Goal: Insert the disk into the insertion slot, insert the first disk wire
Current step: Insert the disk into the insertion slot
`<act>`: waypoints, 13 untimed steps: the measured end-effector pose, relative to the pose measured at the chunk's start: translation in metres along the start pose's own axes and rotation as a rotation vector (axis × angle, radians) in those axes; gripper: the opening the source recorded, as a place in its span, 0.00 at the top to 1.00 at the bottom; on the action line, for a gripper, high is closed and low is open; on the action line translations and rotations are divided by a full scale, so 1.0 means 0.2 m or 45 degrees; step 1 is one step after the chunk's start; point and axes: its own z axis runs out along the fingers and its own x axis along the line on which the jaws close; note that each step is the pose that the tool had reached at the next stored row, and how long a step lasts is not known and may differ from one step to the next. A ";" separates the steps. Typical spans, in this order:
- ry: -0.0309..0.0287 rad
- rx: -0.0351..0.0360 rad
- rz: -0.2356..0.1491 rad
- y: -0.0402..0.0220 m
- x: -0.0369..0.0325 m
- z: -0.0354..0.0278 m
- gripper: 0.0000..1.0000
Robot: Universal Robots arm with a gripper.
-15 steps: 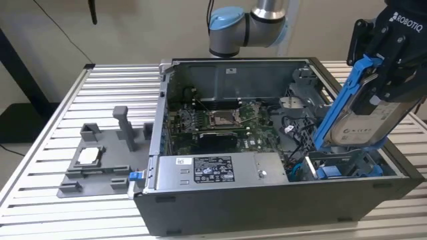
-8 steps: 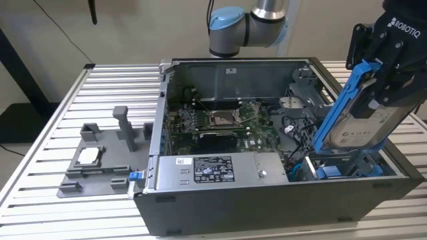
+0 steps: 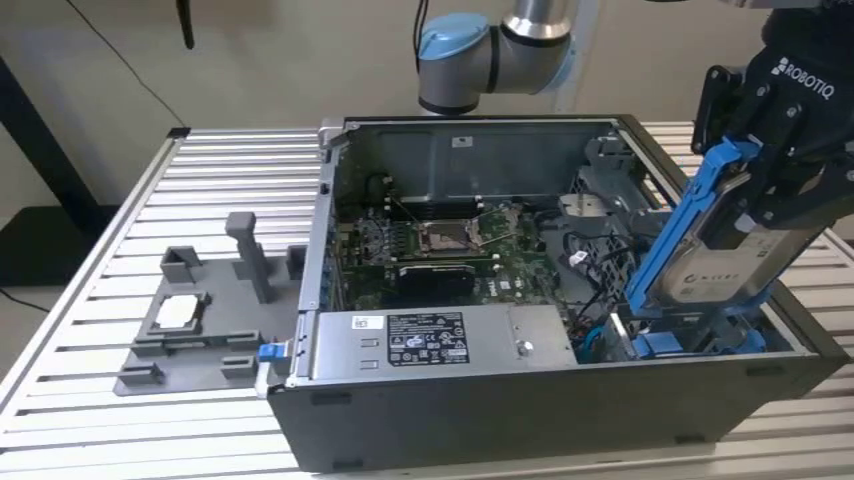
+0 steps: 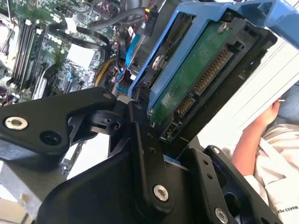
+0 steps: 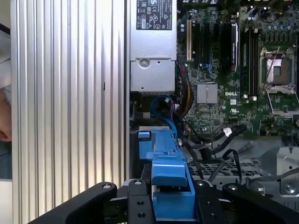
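Tool (image 3: 777,200) clenched on disk (image 3: 690,238), white label (image 3: 730,273) showing, tilted over insertion slot (image 3: 694,338).

Silver-grey arm (image 3: 518,62), pale blue joint caps (image 3: 447,42); black hand (image 3: 771,195), silver screws (image 4: 160,192)

A grey fixture (image 3: 200,342) sits on the worktop (image 3: 240,170), nine o'clock from the computer case (image 3: 534,420). The power-supply box (image 3: 414,340) lies six o'clock from the motherboard (image 3: 441,250).

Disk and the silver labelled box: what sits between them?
Coiled blue cables, in the first wrist view, between the disk and the power-supply box.
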 end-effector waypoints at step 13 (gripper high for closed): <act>0.0008 -0.0003 -0.011 -0.028 -0.001 0.100 0.67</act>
